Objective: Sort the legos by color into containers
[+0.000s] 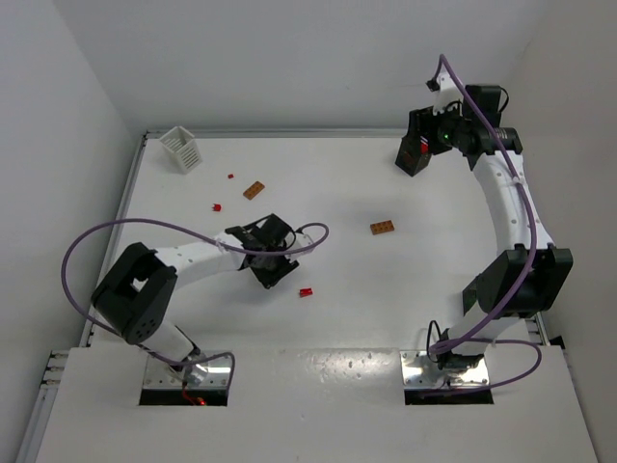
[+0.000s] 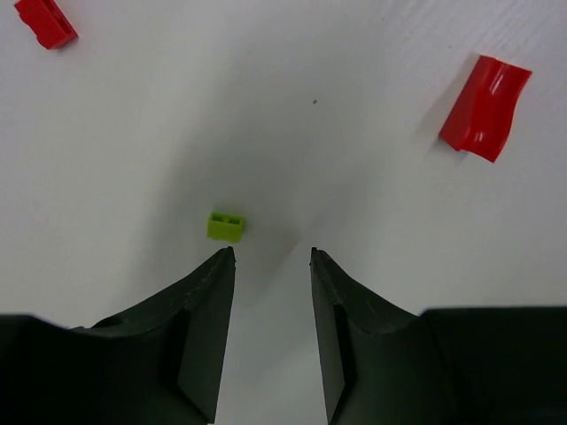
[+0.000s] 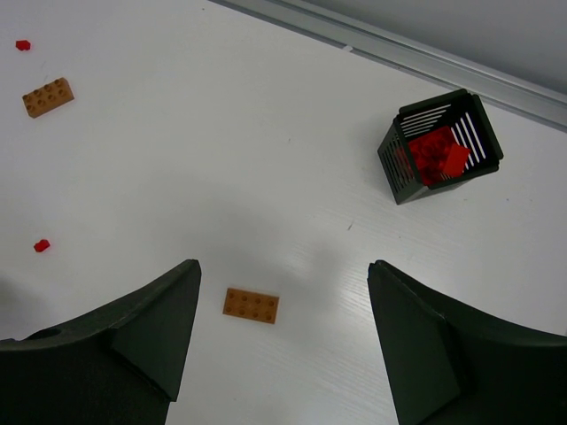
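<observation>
My left gripper is open and low over the table. In the left wrist view a tiny yellow-green lego lies just ahead of its left fingertip, outside the gap. Red legos lie at the far left and right. My right gripper is open, empty and held high at the back right. In its wrist view an orange-brown plate lies on the table below the gap. A black basket holds red legos. A white basket stands at the back left.
A second orange-brown plate and small red legos lie left of centre, and one red lego lies beside my left gripper. A metal rail runs along the table's back edge. Only two baskets are in view.
</observation>
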You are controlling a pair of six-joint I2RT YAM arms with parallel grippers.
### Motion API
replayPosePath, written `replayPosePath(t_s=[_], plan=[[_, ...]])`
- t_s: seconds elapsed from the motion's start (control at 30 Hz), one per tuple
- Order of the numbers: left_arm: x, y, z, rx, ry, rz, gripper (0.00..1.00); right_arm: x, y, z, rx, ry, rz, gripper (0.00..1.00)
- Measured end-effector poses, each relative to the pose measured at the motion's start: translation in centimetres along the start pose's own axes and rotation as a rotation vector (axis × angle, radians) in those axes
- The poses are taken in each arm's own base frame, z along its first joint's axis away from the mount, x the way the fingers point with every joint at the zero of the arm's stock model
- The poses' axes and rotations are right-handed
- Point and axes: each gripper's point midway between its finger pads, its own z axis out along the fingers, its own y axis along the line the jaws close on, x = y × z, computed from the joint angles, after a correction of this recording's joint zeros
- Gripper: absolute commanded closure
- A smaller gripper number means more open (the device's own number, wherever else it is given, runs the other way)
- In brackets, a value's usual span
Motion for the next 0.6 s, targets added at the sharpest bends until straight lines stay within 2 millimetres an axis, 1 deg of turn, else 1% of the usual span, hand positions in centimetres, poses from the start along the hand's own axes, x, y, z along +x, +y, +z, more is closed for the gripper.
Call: replayPosePath(t_s=[0.37,0.57,0.6], plan=[[-1.8,3.2,0.3,-0.057,-0.023,-0.039,0.55,-0.2,0.0,-0.1,0.001,-0.005,-0.003,0.23],[-1.9,2.9,0.5,-0.029,-0.025,-0.013,0.55,-0.3,0.0,-0.1,0.002,-0.01,-0.005,0.23],[-1.9,2.8,0.5,-0.023,-0.025,-0.01,0.54,-0.3,0.0,-0.1,0.002,-0.01,-0.005,0.23]])
